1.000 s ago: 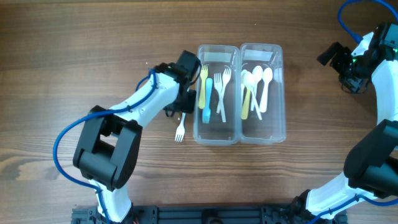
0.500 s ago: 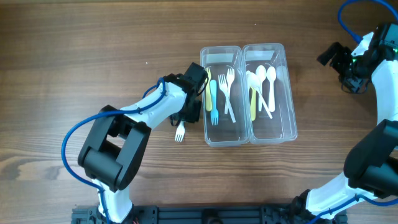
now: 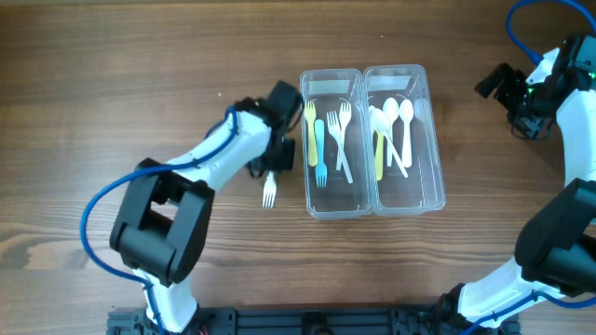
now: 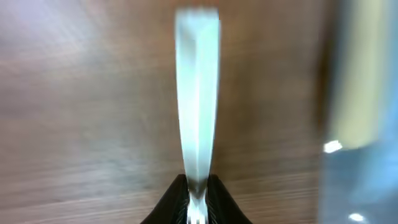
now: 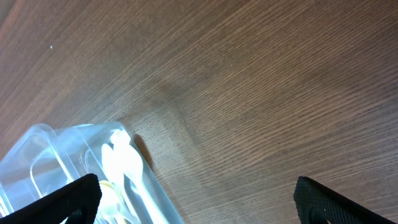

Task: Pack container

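The clear two-trough container lies mid-table. Its left trough holds a yellow fork, a blue fork and white forks. Its right trough holds white spoons and a yellow utensil. My left gripper sits just left of the container, shut on a white fork lying on the table. In the left wrist view the white fork runs out from between the shut jaws. My right gripper is open and empty, far right of the container.
The table is brown wood. In the right wrist view a container corner with a white spoon shows at lower left, between the open fingers. The container wall is a blur at the right of the left wrist view.
The container slid right about a second ago and has stayed there. My left gripper pushed right against it, then drew back a little to the left. The right arm has not moved.
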You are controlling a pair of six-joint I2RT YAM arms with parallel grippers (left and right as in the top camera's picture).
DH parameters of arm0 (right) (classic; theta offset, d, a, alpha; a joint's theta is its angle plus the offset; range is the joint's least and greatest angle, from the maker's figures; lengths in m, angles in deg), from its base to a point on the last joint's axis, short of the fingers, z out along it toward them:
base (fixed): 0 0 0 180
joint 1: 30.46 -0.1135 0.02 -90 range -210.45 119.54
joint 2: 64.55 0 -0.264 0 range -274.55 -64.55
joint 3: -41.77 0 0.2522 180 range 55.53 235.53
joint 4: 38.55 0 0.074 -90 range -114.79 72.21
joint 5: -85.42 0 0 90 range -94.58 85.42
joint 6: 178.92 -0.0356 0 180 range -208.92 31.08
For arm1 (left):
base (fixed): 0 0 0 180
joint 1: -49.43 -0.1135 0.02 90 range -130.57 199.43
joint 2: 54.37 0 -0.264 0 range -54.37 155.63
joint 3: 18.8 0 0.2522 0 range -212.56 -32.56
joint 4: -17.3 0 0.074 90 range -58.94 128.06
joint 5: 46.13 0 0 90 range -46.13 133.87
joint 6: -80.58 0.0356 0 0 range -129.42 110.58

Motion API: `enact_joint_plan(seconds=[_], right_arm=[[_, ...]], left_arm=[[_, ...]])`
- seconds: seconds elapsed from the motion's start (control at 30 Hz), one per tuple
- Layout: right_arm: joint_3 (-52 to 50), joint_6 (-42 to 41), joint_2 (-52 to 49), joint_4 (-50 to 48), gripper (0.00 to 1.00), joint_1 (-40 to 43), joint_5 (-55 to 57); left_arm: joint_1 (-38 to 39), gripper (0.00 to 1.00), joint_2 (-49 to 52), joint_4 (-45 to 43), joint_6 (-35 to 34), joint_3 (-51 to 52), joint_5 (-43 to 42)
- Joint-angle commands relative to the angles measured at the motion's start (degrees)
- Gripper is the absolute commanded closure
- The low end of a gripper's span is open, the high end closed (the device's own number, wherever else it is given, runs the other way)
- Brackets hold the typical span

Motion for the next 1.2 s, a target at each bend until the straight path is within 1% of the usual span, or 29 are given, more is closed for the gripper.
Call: enact_joint_plan(seconds=[0.0, 0.1, 0.17, 0.23, 0.37, 0.6, 0.67, 0.73, 0.8, 0.83, 0.9, 0.93, 1.0, 1.03, 1.07, 1.1, 1.17], right_arm=[[-0.2, 0.1, -0.3, -0.1, 0.00, -0.2, -0.7], [-0.2, 0.1, -0.3, -0.1, 0.00, -0.2, -0.7], [-0.2, 0.1, -0.3, -0.1, 0.00, -0.2, -0.7], [-0.2, 0.1, -0.3, -0.1, 0.00, -0.2, -0.7], [-0.2, 0.1, -0.3, -0.2, 0.00, -0.2, -0.7], [-0.2, 0.1, -0.3, -0.4, 0.00, -0.2, -0.7], [-0.2, 0.1, -0.3, -0.5, 0.00, -0.2, -0.7], [-0.2, 0.1, -0.3, -0.6, 0.00, -0.2, -0.7], [-0.2, 0.1, -0.3, -0.7, 0.01, -0.2, -0.7], [-0.2, 0.1, -0.3, -0.7, 0.00, -0.2, -0.7], [-0.2, 0.1, -0.3, -0.7, 0.00, -0.2, -0.7], [-0.2, 0.1, -0.3, -0.7, 0.01, -0.2, -0.7], [-0.2, 0.1, -0.3, -0.7, 0.00, -0.2, -0.7], [-0.2, 0.1, -0.3, -0.7, 0.00, -0.2, -0.7], [-0.2, 0.1, -0.3, -0.7, 0.01, -0.2, -0.7], [-0.2, 0.1, -0.3, -0.8, 0.00, -0.2, -0.7], [-0.2, 0.1, -0.3, -0.8, 0.00, -0.2, -0.7]], left_arm=[[-0.6, 0.87, -5.7, 2.4, -0.6, -8.0, -0.7], [0.5, 0.88, -7.6, 2.9, -3.2, -12.7, -1.1], [2.5, 0.90, -8.7, 0.8, -5.2, -15.2, -1.6], [3.4, 0.91, -8.6, 0.0, -6.7, -15.2, -1.6], [3.9, 0.93, -8.8, -0.2, -6.5, -15.3, -1.6], [4.1, 0.93, -11.3, -3.1, -5.9, -15.4, -1.6], [4.1, 0.93, -11.4, -2.8, -5.9, -15.4, -1.6], [4.0, 0.92, -11.2, -0.4, -5.9, -15.3, -1.1], [4.0, 0.86, -10.4, 3.5, -5.9, -15.2, 1.1], [4.0, 0.80, -9.7, 6.1, -6.0, -14.8, 2.6], [3.8, 0.63, -8.7, 7.6, -8.3, -12.7, 3.5], [3.4, 0.59, -8.3, 7.5, -12.0, -10.6, 3.5], [2.3, 0.49, -7.1, 6.6, -21.5, -6.4, 3.3], [1.7, 0.48, -6.3, 5.6, -26.0, -4.1, 2.0], [1.3, 0.49, -5.7, 4.3, -27.8, -2.4, -0.3], [1.0, 0.50, -5.0, 2.3, -28.6, -0.4, -4.0], [0.6, 0.52, -4.0, -0.3, -28.7, 2.1, -8.1]])
